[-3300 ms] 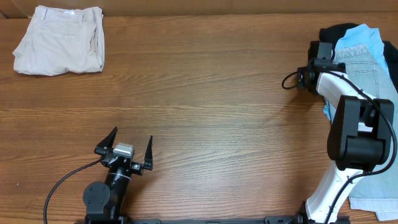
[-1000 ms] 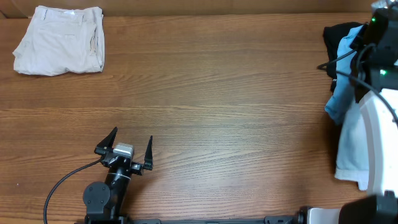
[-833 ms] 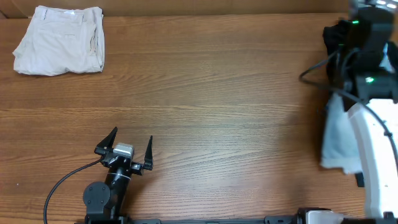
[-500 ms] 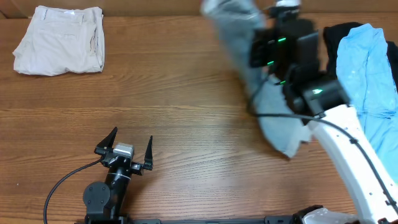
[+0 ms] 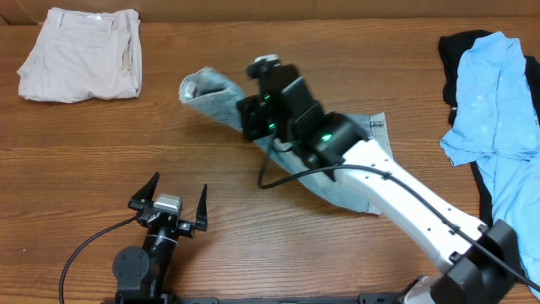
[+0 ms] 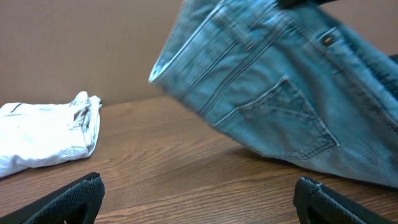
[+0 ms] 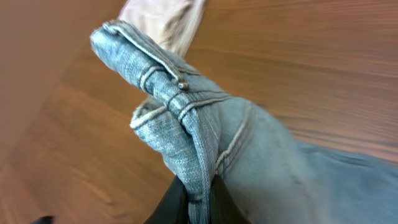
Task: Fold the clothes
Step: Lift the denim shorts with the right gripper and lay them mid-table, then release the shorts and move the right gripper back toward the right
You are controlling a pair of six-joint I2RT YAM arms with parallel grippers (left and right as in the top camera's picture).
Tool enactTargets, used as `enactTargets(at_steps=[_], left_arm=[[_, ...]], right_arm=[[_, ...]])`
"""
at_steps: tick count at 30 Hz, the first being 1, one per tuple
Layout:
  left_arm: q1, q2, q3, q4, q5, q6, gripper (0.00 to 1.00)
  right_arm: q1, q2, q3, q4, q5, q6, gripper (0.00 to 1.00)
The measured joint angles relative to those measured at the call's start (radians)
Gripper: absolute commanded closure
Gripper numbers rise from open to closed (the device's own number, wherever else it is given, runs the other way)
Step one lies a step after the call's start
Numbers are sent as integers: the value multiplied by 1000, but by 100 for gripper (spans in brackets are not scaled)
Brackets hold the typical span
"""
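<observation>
The light-blue denim shorts point(image 5: 208, 93) hang from my right gripper point(image 5: 257, 118) over the middle of the table, and their lower part point(image 5: 350, 173) trails on the wood. In the right wrist view the gripper point(image 7: 200, 190) is shut on a bunched fold of the shorts below the waistband point(image 7: 186, 118). My left gripper point(image 5: 179, 186) rests open near the front edge, with nothing between its fingers. From the left wrist view point(image 6: 199, 202) the shorts point(image 6: 273, 93) hang ahead, a back pocket facing it.
Folded beige shorts point(image 5: 80, 55) lie at the far left corner and also show in the left wrist view point(image 6: 43, 134). A sky-blue shirt point(image 5: 494, 93) lies on a black garment point(image 5: 460, 51) at the right edge.
My right arm has swung left from the pile at the right edge to the table's middle, carrying the denim shorts. The left arm has not moved.
</observation>
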Motion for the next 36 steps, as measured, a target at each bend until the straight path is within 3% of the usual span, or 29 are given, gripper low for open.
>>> enactTargets(at_steps=[2, 5, 6, 15, 23, 28, 31, 36], left_arm=[[0, 0, 0, 0, 0, 0, 0], [0, 0, 0, 0, 0, 0, 0], [0, 0, 0, 0, 0, 0, 0], [0, 0, 0, 0, 0, 0, 0], [0, 0, 0, 0, 0, 0, 0], [0, 0, 0, 0, 0, 0, 0], [0, 0, 0, 0, 0, 0, 0], [0, 0, 0, 0, 0, 0, 0]], right_arm=[[29, 16, 0, 44, -3, 11, 66], [50, 26, 1, 101, -7, 21, 10], [53, 26, 2, 109, -7, 19, 0], [3, 26, 16, 39, 12, -59, 0], [-227, -8, 19, -227, 29, -67, 0], [-381, -26, 26, -480, 35, -69, 0], [-425, -27, 26, -594, 32, -69, 0], [-443, -27, 26, -631, 26, -69, 0]])
